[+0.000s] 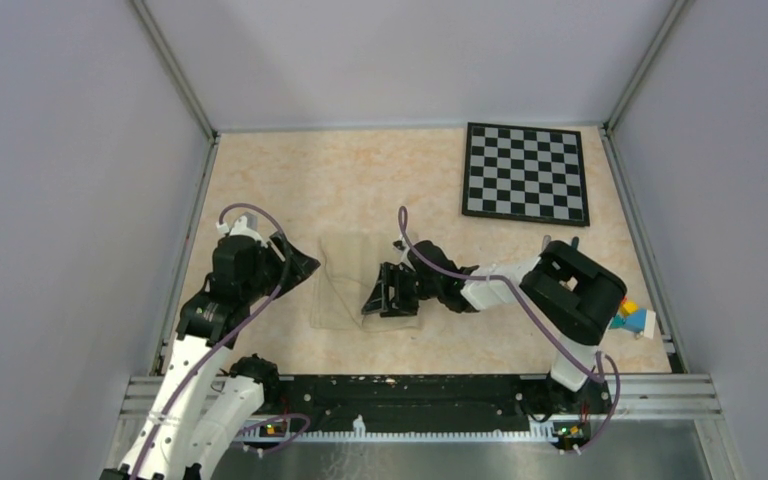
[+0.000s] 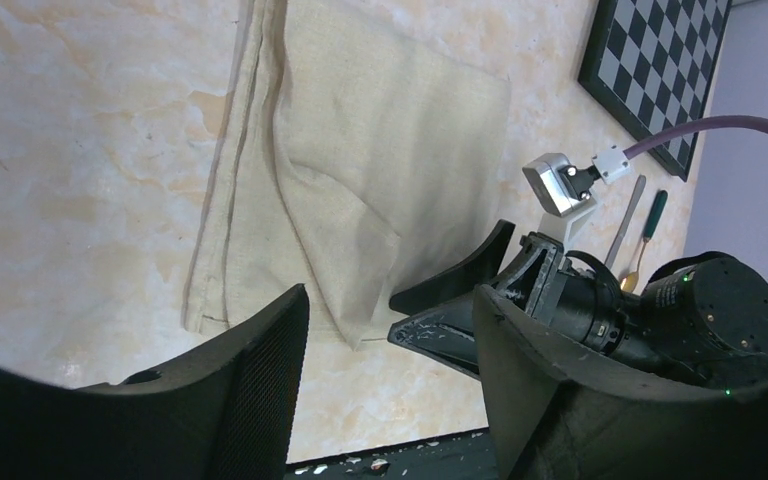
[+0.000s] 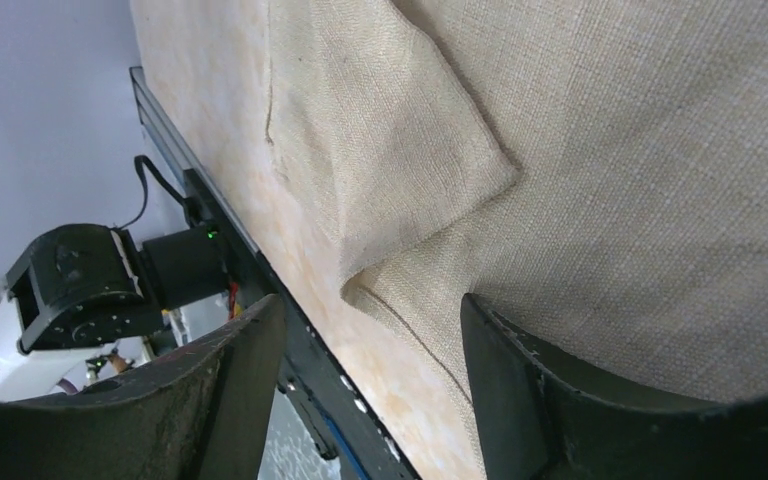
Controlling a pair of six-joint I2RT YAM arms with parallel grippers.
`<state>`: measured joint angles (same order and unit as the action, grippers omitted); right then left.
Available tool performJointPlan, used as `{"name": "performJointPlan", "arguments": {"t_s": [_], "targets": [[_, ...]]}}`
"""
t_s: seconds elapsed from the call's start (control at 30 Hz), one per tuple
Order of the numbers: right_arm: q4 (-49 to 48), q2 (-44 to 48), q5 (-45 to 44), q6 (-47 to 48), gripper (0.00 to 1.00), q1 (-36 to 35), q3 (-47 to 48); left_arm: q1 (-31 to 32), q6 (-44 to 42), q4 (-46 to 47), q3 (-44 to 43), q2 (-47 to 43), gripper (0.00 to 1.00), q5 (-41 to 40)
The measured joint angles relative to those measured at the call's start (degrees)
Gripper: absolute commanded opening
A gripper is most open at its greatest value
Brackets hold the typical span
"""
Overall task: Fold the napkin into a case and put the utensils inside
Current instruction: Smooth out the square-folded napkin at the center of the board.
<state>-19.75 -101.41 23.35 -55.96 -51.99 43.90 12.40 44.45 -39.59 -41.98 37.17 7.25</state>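
**Top view.**
- Napkin: flat on the table, partly folded, lying between the two grippers.
- Left gripper: at the cloth's left edge, jaws pointing toward it.
- Right gripper: over the cloth's right part, jaws spread.
- Board: well behind the right gripper.
- Blocks: by the right arm's elbow, far from either set of jaws.

**Left wrist view.**
- Left gripper: jaws wide apart, holding nothing.
- Napkin: ahead of the jaws, with one flap folded over and its corner pointing back at the gap.
- Right gripper: just ahead and right of the left jaws, parted, tips at the cloth's near edge. Whether they touch it cannot be told.
- Knife and spoon: side by side, beyond the right gripper, off the cloth.
- Board: far ahead to the right.

**Right wrist view.**
- Right gripper: jaws apart, nothing clamped.
- Napkin: fills the space ahead of the jaws, its folded corner ahead-left of the gap.
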Motion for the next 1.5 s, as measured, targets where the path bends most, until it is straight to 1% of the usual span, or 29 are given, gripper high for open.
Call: {"name": "performJointPlan", "arguments": {"t_s": [0.07,0.17,0.4,0.57,0.63,0.7,0.73,0.8,0.87,0.93,1.07,1.2,1.33,1.4,1.43,1.5], "targets": [[-2.08,-0.94,0.2,-0.74,0.6,-0.02,0.04,0.0,-0.22,0.02,0.0,-0.04,0.67,0.02],[-2.64,-2.36,0.2,-0.85,0.54,-0.22,1.27,0.0,-0.48,0.0,0.0,-0.04,0.67,0.02],[-1.44,-6.01,-0.85,0.96,0.52,-1.53,8.57,0.0,-0.7,0.02,0.0,-0.07,0.67,0.02],[0.22,-12.7,-0.87,2.03,0.53,-3.8,19.45,0.0,-0.87,-0.31,-0.15,-0.31,0.67,-0.24],[1.38,-16.61,-0.09,2.36,0.56,-5.68,27.1,0.0,-1.05,-0.83,-0.61,-0.61,0.69,-0.68],[-0.7,-19.02,1.64,1.7,0.59,-7.45,31.95,0.0,-1.29,-1.44,-1.51,-1.2,0.72,-1.25],[-2.84,-19.21,2.73,1.18,0.61,-8.2,32.5,0.0,-1.42,-1.62,-1.92,-1.55,0.73,-1.49],[-5.35,-18.93,5.01,0.59,0.63,-9.2,31.98,0.0,-1.84,-1.62,-2.64,-2.73,0.74,-1.95],[-4.98,-17.44,5.53,1.01,0.66,-9.38,29.31,0.0,-2.25,-1.46,-2.73,-4.13,0.75,-2.23],[-3.02,-14.19,4.33,1.57,0.69,-8.39,23.89,0.0,-2.49,-1.27,-2.71,-5.42,0.76,-2.21],[1.14,-6.08,1.05,1.38,0.73,-3.76,12.13,0.0,-2.54,-0.22,-2.19,-5.46,0.76,-1.75],[2.49,-2.1,-2.21,1.29,0.74,-1.73,6.14,0.0,-2.54,0.31,-1.62,-4.61,0.77,-0.61],[1.03,-1.6,-2.75,0.52,0.74,-1.84,3.43,0.0,-2.58,0.7,-1.51,-4.02,0.78,0.02],[0.63,-1.6,-2.82,0.28,0.72,-1.84,3.32,0.0,-2.6,0.72,-1.51,-4.02,0.78,0.24],[0.48,-1.6,-2.84,0.24,0.69,-1.84,3.34,0.0,-2.62,0.74,-1.51,-4.02,0.78,0.26],[-0.04,-1.79,-2.95,0.17,0.58,-1.84,3.34,0.0,-2.64,0.76,-1.51,-4.02,0.78,0.42]]}}
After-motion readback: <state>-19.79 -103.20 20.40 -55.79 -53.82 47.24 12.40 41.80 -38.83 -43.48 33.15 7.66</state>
